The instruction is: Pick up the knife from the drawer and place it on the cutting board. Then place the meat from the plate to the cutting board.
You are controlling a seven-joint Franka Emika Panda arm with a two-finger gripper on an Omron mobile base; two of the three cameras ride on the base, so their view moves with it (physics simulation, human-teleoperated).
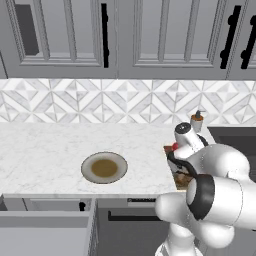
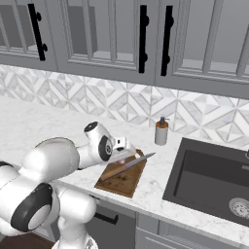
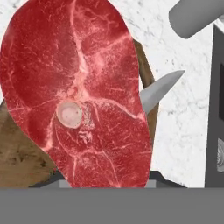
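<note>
My gripper (image 2: 123,150) hangs just above the brown cutting board (image 2: 121,182) and is shut on the meat (image 3: 78,96), a red slab with pale streaks that hangs close before the hand camera and hides the fingertips. The knife (image 2: 129,166) lies diagonally on the board, its grey blade (image 3: 159,89) pointing toward the sink. On the counter to the left, the plate (image 1: 88,165) stands with nothing on it. The drawer (image 1: 45,230) is pulled open at the lower left.
A soap dispenser (image 2: 161,131) stands behind the board near the wall. The dark sink (image 2: 214,180) lies to the right of the board. Grey cabinets with black handles hang overhead.
</note>
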